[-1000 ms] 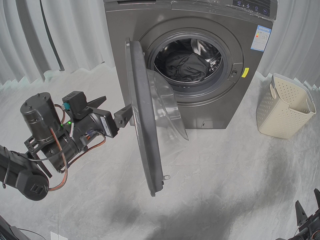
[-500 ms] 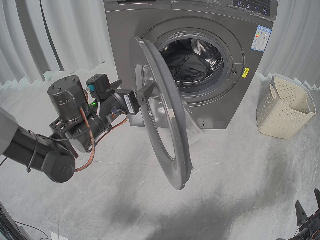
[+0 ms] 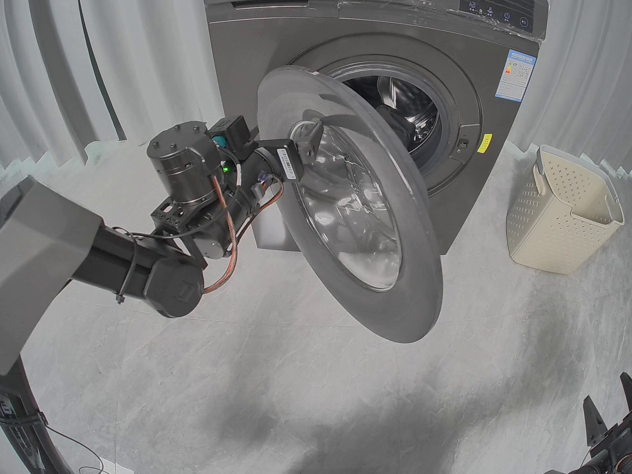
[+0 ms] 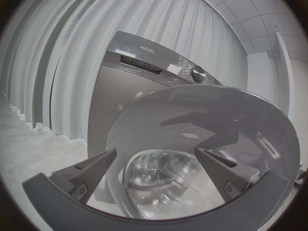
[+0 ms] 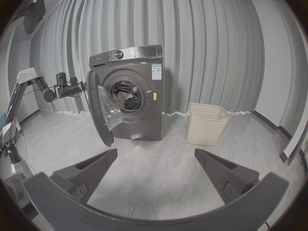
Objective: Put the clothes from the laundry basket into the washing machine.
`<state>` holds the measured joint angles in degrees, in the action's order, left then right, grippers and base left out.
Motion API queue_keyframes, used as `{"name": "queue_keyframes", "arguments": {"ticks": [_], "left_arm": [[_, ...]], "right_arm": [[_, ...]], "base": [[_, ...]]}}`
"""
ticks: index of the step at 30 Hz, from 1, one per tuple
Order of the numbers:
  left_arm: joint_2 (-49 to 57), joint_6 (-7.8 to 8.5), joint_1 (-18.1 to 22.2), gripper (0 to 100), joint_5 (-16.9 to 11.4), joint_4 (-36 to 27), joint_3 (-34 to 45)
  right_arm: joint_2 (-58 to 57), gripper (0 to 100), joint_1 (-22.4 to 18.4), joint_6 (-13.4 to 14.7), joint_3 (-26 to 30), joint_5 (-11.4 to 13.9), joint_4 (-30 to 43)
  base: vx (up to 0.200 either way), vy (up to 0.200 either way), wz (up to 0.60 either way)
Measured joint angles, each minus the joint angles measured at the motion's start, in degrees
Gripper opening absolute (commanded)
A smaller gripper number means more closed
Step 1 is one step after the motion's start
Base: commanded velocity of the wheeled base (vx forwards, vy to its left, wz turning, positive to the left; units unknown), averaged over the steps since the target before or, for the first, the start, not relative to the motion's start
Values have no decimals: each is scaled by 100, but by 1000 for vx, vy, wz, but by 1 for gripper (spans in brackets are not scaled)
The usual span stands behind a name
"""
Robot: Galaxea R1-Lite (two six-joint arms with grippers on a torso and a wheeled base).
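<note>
The grey washing machine (image 3: 368, 27) stands ahead with its round door (image 3: 368, 232) half swung across the drum opening. Dark clothes (image 3: 397, 118) lie inside the drum, mostly hidden behind the door; they also show in the right wrist view as dark clothes (image 5: 130, 102). My left gripper (image 3: 311, 139) is open, fingertips against the door's outer face near its hinge side, with the door's glass (image 4: 160, 180) bulging between the fingers (image 4: 109, 154). My right gripper (image 5: 155, 153) hangs open and well above the floor, far back from the machine. The cream laundry basket (image 3: 566, 212) looks empty.
Grey tiled floor (image 3: 263, 376) spreads in front of the machine. Pale curtains (image 3: 131, 54) hang behind and to both sides. The basket stands on the floor just right of the machine.
The left arm has moved right with its gripper on the door. The door has swung from wide open to about halfway across the opening, hiding most of the clothes.
</note>
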<state>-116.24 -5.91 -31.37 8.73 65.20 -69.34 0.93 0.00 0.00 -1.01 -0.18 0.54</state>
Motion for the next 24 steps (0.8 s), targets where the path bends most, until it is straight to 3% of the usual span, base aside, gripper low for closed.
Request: {"name": "queue_keyframes", "arguments": {"ticks": [9,15,24], "left_arm": [[-752,-55,55,100,332,-61,-1068],[-1061,-279,149,100,550,-139,-1552],[-989,-394,166,100,578,-154,-1106]], "right_arm": [[0,100,0,0,0,0,0],[0,100,0,0,0,2,0],[0,100,0,0,0,0,0]], "base": [[0,0,0],[0,0,0],[0,0,0]]}}
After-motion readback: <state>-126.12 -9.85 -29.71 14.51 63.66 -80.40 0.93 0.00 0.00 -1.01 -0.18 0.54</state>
